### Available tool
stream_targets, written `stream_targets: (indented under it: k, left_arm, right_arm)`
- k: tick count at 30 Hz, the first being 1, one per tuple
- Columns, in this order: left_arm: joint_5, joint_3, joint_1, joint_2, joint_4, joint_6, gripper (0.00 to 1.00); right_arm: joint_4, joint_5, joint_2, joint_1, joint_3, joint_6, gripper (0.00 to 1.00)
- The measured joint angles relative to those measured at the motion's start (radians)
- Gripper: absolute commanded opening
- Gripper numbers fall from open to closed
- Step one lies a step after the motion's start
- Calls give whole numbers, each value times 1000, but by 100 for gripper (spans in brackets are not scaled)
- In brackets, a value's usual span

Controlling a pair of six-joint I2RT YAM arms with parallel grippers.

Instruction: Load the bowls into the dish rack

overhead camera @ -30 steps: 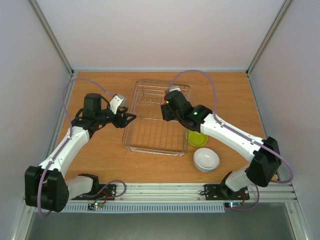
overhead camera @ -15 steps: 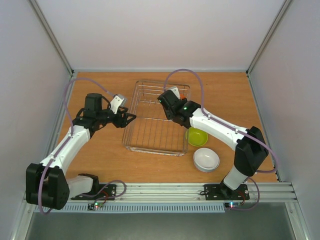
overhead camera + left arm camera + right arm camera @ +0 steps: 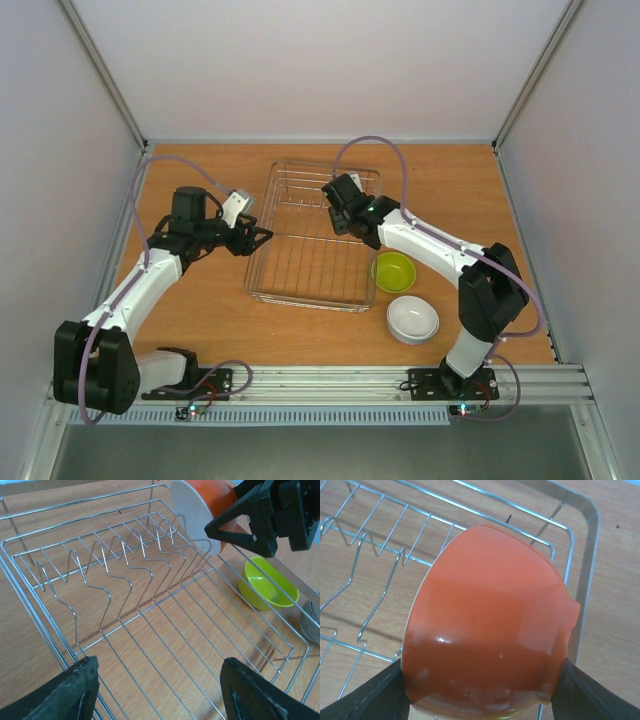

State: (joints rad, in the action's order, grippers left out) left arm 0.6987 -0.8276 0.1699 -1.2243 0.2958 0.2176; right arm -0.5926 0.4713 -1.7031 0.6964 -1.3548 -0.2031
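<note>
Right wrist: glossy round orange bowl [image 3: 490,620]

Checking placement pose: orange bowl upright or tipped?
Tipped on edge. The orange bowl, clamped in the right gripper, shows its mouth facing sideways above the dish rack.

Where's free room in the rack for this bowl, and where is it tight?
The dish rack holds nothing: all zigzag divider slots left of the orange bowl and the flat grid toward the near rim are bare. Tight: outside the rack's near-right corner, where the lime bowl and white bowl sit.
</note>
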Motion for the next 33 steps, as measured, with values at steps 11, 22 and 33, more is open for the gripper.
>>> stream_targets:
  k: [11,22,33]
  left_arm:
    - [1,0,0,0,1,0,67]
    - [5,0,0,-7,3,3,66]
    - [14,0,0,-7,7,8,66]
  right_arm:
    - [17,-67,-98,-15,-23,-27,61]
    - [83,-114,16,-19,97,-20,95]
    - [63,-167,430,-29,234,33,93]
